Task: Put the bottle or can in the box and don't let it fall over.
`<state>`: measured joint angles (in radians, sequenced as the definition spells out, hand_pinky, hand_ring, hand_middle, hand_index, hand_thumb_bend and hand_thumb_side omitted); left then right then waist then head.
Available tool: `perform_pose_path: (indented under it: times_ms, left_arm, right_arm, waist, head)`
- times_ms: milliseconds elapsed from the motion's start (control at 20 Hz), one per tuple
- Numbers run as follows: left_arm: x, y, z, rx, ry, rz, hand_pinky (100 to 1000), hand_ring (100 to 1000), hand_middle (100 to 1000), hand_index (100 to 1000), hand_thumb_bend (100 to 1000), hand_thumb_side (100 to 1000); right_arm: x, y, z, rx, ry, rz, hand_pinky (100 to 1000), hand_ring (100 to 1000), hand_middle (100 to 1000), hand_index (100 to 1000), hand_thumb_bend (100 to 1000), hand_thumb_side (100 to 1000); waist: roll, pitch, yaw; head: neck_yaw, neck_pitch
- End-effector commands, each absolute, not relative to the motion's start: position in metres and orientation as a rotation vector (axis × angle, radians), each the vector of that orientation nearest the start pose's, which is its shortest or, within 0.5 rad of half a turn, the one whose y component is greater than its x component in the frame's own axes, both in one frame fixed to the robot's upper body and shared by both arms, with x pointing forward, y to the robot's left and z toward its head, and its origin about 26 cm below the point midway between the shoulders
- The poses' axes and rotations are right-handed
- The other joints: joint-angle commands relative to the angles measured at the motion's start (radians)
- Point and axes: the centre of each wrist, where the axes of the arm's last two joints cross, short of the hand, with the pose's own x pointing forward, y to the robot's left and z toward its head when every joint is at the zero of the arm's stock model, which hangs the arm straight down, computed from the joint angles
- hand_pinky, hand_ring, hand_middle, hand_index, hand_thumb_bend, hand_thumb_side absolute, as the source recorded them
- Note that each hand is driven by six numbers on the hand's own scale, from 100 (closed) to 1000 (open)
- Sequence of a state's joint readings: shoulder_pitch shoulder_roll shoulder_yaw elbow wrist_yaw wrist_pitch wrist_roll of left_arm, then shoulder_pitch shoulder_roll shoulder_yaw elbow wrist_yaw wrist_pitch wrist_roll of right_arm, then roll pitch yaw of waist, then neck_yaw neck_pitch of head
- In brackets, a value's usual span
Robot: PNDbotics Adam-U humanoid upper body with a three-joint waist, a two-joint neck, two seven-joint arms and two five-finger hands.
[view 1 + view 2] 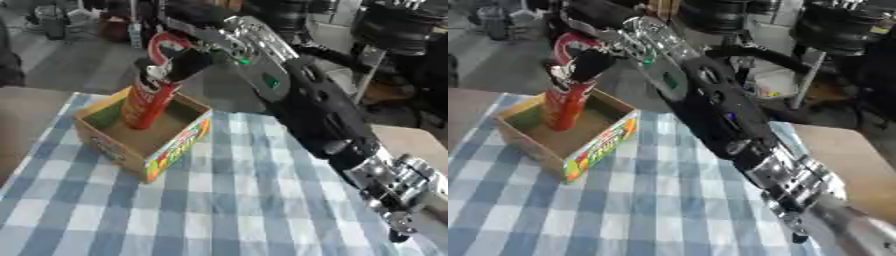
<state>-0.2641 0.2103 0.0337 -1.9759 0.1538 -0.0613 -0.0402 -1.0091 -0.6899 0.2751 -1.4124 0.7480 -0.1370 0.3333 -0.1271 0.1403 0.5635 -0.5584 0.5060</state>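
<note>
In the left eye view, the right hand (179, 64) reaches in from the near right, its fingers curled round the upper part of a tall red can (150, 97). The can is held over an open cardboard box (179, 142) at the far left of the surface (262, 200), which is covered with a blue and white checked cloth. The can's foot still hangs above the box floor, near the far left corner, and the can tilts a little to the right at its top. The high grip probably serves to lower the can past the box walls without the fingers touching them. It also leaves the foot free to settle flat.

In the right eye view, the same hand (588, 62) shows black fingers wrapped about the can (566, 97) near its rim, with the arm stretching back to the near right. The box (592, 150) sits slightly askew to the checks, its printed side facing near. The can is not yet released, so it should come fully upright before the fingers let go. The left hand shows in neither view.
</note>
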Motion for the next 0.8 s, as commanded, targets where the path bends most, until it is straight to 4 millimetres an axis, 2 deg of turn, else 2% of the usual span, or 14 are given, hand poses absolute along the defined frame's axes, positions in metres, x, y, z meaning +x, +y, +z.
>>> perform_pose_path:
  times_ms: [50, 450, 550, 600, 650, 700, 800]
  left_arm:
    - [0.299, 0.252, 0.186, -0.107, -2.313, -0.204, 701, 546, 542, 662, 100, 714]
    - [0.299, 0.248, 0.189, -0.120, -2.322, -0.205, 701, 546, 541, 662, 100, 713]
    - [0.300, 0.248, 0.189, -0.123, -2.323, -0.205, 701, 546, 541, 662, 100, 714]
    - [0.300, 0.248, 0.189, -0.124, -2.324, -0.205, 701, 546, 541, 662, 100, 714]
    - [0.300, 0.247, 0.189, -0.124, -2.324, -0.205, 701, 546, 541, 662, 100, 714]
    - [0.300, 0.247, 0.189, -0.123, -2.324, -0.204, 701, 546, 541, 661, 100, 714]
    - [0.300, 0.248, 0.189, -0.122, -2.322, -0.202, 701, 546, 540, 662, 100, 714]
  right_arm:
    - [0.414, -0.261, 0.344, 1.738, 2.378, -1.990, 100, 392, 479, 651, 164, 428]
    - [0.430, -0.271, 0.321, 2.028, 2.346, -1.645, 100, 349, 465, 659, 202, 338]
    - [0.434, -0.272, 0.311, 2.058, 2.357, -1.588, 119, 397, 491, 704, 187, 358]
    - [0.437, -0.272, 0.307, 2.057, 2.364, -1.585, 221, 450, 538, 752, 182, 376]
    - [0.438, -0.272, 0.303, 2.049, 2.370, -1.590, 245, 463, 552, 764, 181, 381]
    - [0.439, -0.272, 0.301, 2.037, 2.375, -1.600, 406, 554, 646, 822, 171, 417]
    - [0.439, -0.272, 0.300, 2.017, 2.386, -1.612, 503, 604, 705, 853, 166, 441]
  waist:
    - [0.008, -0.008, 0.002]
    - [0.001, 0.006, 0.019]
    - [-0.001, 0.010, 0.022]
    - [-0.001, 0.011, 0.023]
    - [-0.002, 0.011, 0.023]
    - [-0.002, 0.012, 0.022]
    - [-0.003, 0.011, 0.019]
  head:
    - [-0.010, -0.018]
    - [-0.038, -0.044]
    - [-0.044, -0.050]
    - [-0.046, -0.052]
    - [-0.047, -0.053]
    - [-0.048, -0.055]
    - [-0.047, -0.057]
